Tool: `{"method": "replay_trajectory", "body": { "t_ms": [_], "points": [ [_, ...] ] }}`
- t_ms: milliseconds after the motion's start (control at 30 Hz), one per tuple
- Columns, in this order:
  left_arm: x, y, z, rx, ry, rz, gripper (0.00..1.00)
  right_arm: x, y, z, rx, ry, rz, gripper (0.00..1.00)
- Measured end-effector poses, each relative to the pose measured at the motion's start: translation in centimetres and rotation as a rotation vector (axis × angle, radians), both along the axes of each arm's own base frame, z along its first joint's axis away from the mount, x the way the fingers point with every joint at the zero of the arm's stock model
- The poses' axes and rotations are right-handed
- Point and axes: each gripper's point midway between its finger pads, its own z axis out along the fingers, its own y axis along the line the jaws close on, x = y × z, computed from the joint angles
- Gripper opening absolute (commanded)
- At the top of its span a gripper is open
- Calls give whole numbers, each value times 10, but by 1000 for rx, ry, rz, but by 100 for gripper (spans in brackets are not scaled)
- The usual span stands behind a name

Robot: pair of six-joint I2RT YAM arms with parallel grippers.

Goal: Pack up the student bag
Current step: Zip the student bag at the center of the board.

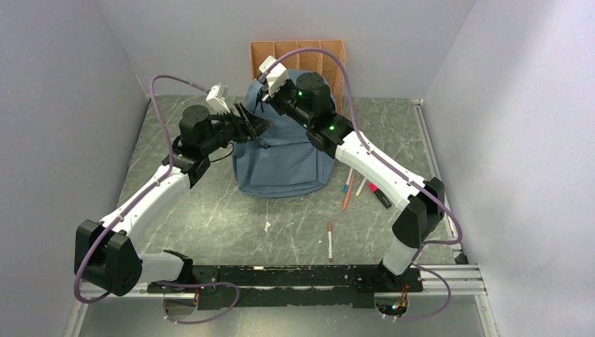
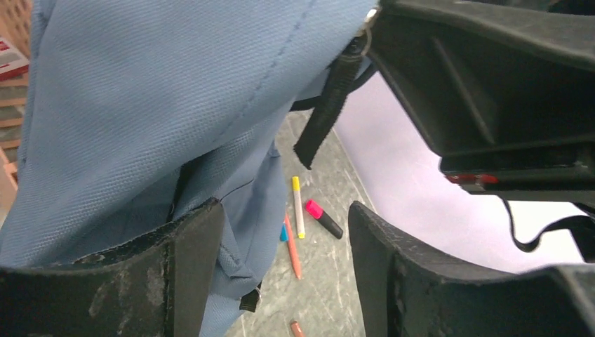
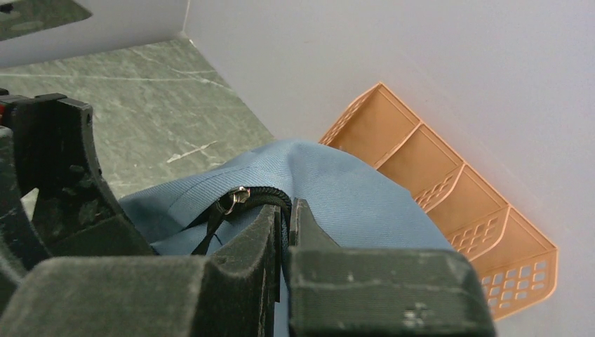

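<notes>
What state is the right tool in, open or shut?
Shut: the right tool pinches the bag's black zip edge, with almost no gap.

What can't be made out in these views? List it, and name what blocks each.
- Inside of the backpack: no view looks in; the right arm covers its top in the top view.
- The red-and-white item: cut off by the left edge, left wrist view.
- Base of the orange file organizer: behind the backpack, top view.
</notes>
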Motion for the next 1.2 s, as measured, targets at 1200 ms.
{"method": "replay_trajectory", "body": {
  "t_ms": [1200],
  "points": [
    [24, -2, 23, -29, -115, 26, 58, -18, 0, -9, 55, 38, 67, 0]
  ]
}}
